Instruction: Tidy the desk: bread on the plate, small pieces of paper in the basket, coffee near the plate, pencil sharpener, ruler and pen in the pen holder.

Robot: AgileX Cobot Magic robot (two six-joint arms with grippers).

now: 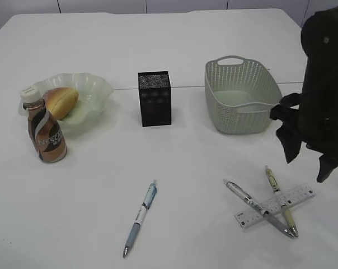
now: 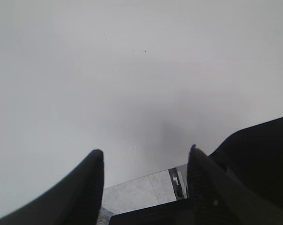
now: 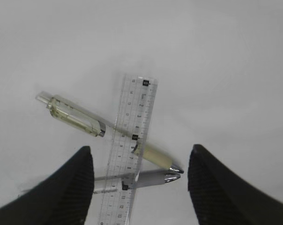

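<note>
On the white desk (image 1: 186, 168) the bread (image 1: 61, 102) lies on the green plate (image 1: 96, 88), with the coffee (image 1: 46, 131) upright beside it. The black pen holder (image 1: 154, 98) and the basket (image 1: 242, 95) stand mid-desk. A blue pen (image 1: 140, 217) lies alone near the front. The clear ruler (image 1: 300, 197) (image 3: 137, 108) lies over a grey pen (image 1: 258, 208) (image 3: 151, 178) and a yellowish pen (image 1: 281, 199) (image 3: 73, 115). My right gripper (image 1: 308, 162) (image 3: 140, 149) hovers open above this pile. My left gripper (image 2: 145, 151) is open and holds nothing. The pieces of paper and the pencil sharpener are out of view.
The left wrist view shows bare white desk, its edge, and grey floor tiles (image 2: 137, 192) below. The desk's right edge lies close to the right arm.
</note>
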